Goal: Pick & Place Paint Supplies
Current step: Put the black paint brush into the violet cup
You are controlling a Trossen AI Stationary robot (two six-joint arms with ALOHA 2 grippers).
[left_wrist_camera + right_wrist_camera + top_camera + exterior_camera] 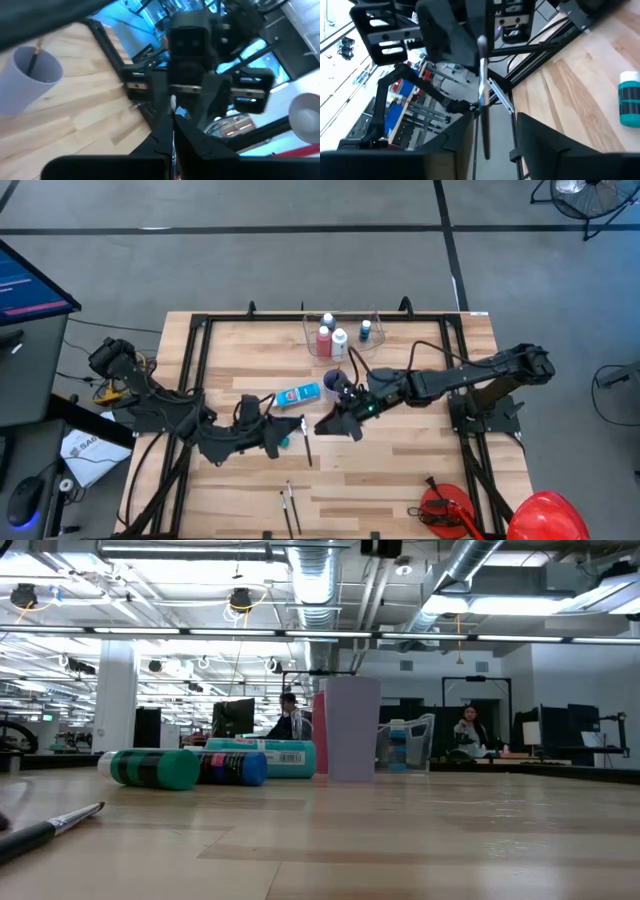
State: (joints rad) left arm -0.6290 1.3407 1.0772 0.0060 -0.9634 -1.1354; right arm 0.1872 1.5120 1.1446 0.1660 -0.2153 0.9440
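At mid-table the two grippers meet over a thin brush (482, 95): the left gripper (283, 432) is clamped on it, and the right gripper (330, 423) has its fingers apart just short of the shaft. A handover, I judge. Four bottles (326, 340) already stand in the clear tub (312, 328) and one brush in the purple cup (33, 80). Still out: the light blue tube (298, 394), a teal bottle (152, 768), two brushes (290, 504) near the table's front edge.

Two pincers (283, 430) (325, 425) meeting mid-table around a brush (306, 442), light blue bottle (298, 395) nearby
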